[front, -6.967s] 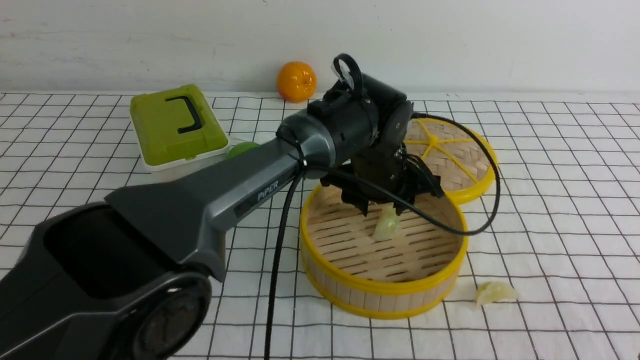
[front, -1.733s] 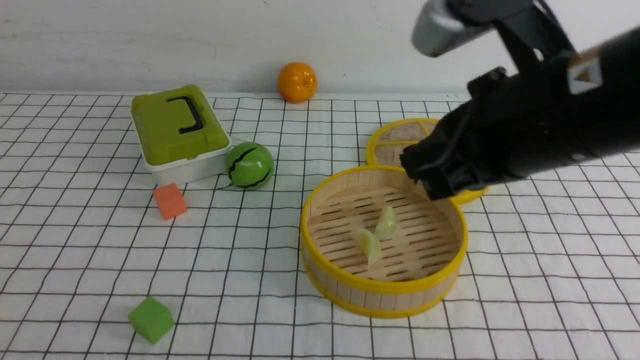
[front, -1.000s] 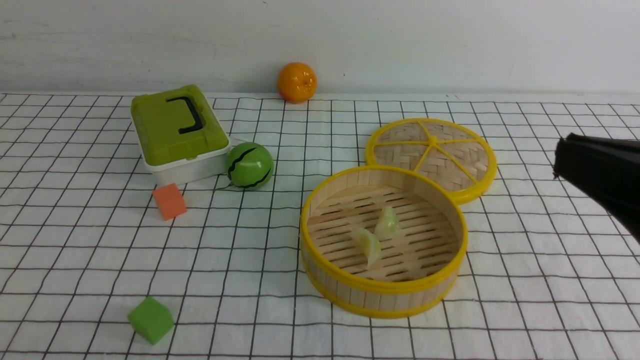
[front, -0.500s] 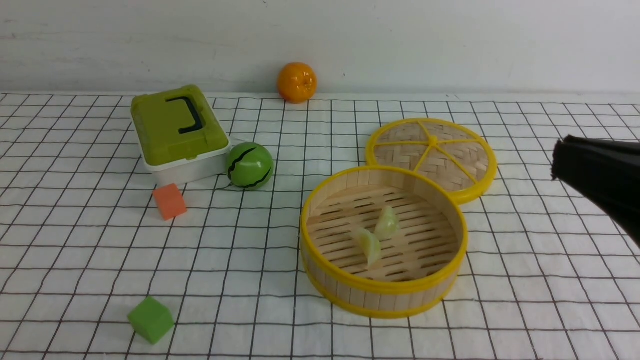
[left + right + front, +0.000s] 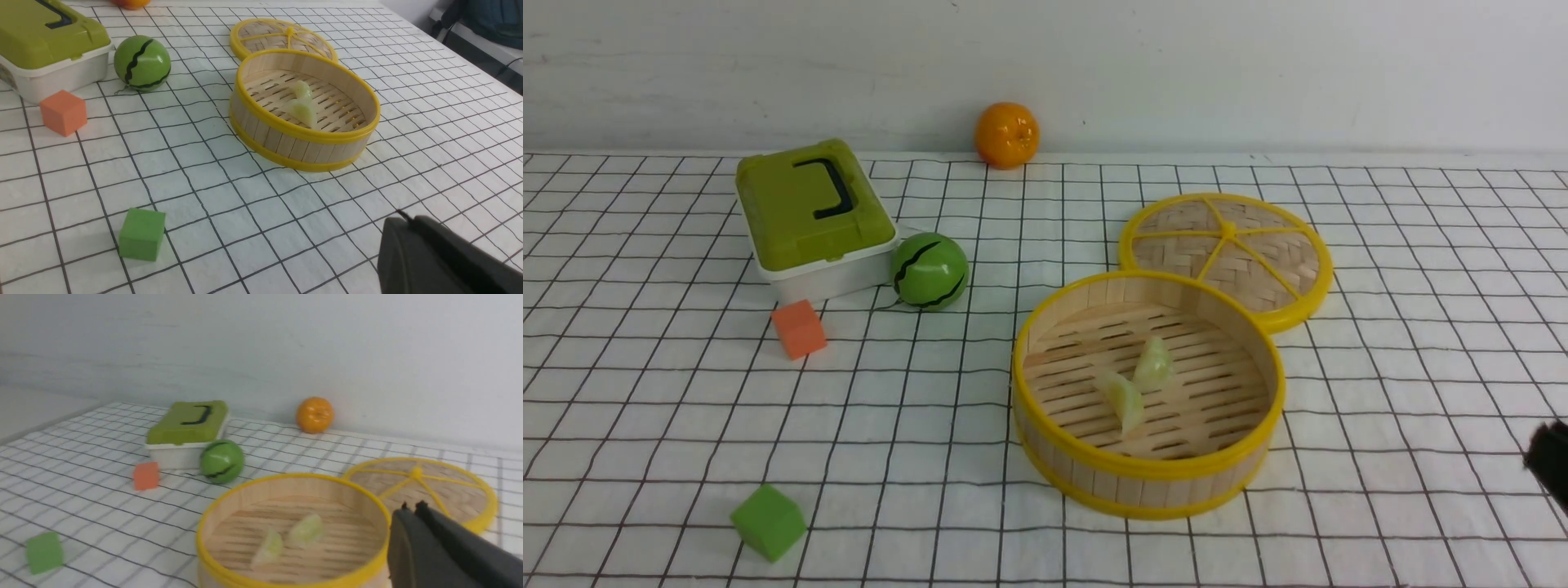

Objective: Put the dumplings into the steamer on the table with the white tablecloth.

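Two pale yellow-green dumplings (image 5: pixel 1152 364) (image 5: pixel 1125 399) lie side by side on the slatted floor of the round bamboo steamer (image 5: pixel 1147 472) with yellow rims. The steamer stands on the white tablecloth (image 5: pixel 931 425) with its black grid that covers the table. My right gripper (image 5: pixel 1550 469) shows only as a dark tip at the right edge of the front view, well right of the steamer; its jaws (image 5: pixel 410 508) are shut and hold nothing. My left gripper (image 5: pixel 402 218) is shut and empty too, near the table's front, short of the steamer (image 5: pixel 304 134).
The flat woven lid (image 5: pixel 1227 253) lies right behind the steamer. A green-lidded white box (image 5: pixel 813 216), a green striped ball (image 5: pixel 929 270) and an orange cube (image 5: pixel 799 328) sit at the left. A green cube (image 5: pixel 768 521) lies front left, an orange fruit (image 5: pixel 1007 134) by the back wall.
My right arm has pulled back and down toward the right edge of the front view. One dumpling has gone from the table into the steamer; the steamer has not moved.
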